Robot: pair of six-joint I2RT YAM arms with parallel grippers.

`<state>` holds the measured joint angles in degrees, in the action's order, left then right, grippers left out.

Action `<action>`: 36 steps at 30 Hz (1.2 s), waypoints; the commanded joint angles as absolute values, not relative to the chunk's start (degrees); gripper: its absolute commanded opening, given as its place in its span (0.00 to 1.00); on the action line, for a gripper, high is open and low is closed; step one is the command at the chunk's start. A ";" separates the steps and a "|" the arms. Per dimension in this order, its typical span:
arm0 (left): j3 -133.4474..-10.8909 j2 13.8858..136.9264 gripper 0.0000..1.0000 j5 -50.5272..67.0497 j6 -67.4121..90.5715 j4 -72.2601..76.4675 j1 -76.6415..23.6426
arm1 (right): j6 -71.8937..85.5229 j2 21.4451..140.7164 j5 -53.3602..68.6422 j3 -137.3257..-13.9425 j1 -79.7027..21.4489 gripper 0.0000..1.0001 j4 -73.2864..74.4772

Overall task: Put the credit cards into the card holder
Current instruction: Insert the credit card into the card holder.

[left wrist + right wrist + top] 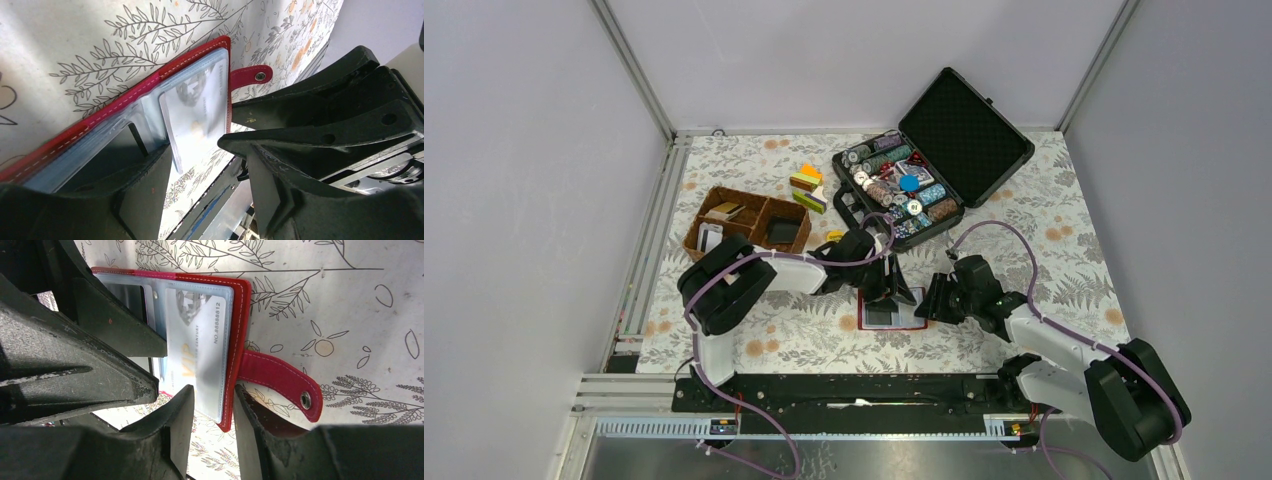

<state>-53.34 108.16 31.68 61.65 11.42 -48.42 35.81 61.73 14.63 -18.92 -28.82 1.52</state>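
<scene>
The red card holder (pixel 911 322) lies open on the flowered cloth between my two grippers. A whitish credit card (pixel 197 347) sits in its right clear pocket, and a dark card (pixel 129 296) in the left one. My left gripper (pixel 207 200) is open, with one finger (pixel 142 185) above the holder's left half (pixel 75 150). My right gripper (pixel 215 435) is open around the holder's near right corner (pixel 228 417), beside the snap strap (pixel 280 380). More credit cards, whitish (pixel 711 238), tan (pixel 727 210) and dark (pixel 781 232), lie in the wicker basket (pixel 692 246).
An open black case (pixel 969 125) holding poker chips (pixel 894 185) stands at the back right. Coloured blocks (pixel 809 188) lie between it and the basket. Metal rails run along the left edge (pixel 649 250) and the near edge (pixel 854 385).
</scene>
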 commanded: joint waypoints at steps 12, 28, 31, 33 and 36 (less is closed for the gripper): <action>-44.96 86.15 0.72 12.28 52.45 -2.69 -47.21 | 37.59 60.24 16.19 -21.18 -28.83 0.27 -1.77; -37.11 85.71 0.73 10.56 54.15 -1.40 -45.76 | 38.58 62.50 13.57 -20.35 -28.83 0.26 0.65; -35.72 86.93 0.68 13.84 56.30 5.28 -45.78 | 38.67 63.69 14.46 -19.95 -28.87 0.26 -0.92; -35.32 88.02 0.63 16.29 57.72 9.28 -45.79 | 38.70 64.73 15.29 -19.81 -28.81 0.26 -2.10; -34.75 88.69 0.59 17.83 59.01 12.95 -45.79 | 38.69 66.16 16.50 -19.77 -28.84 0.26 -3.22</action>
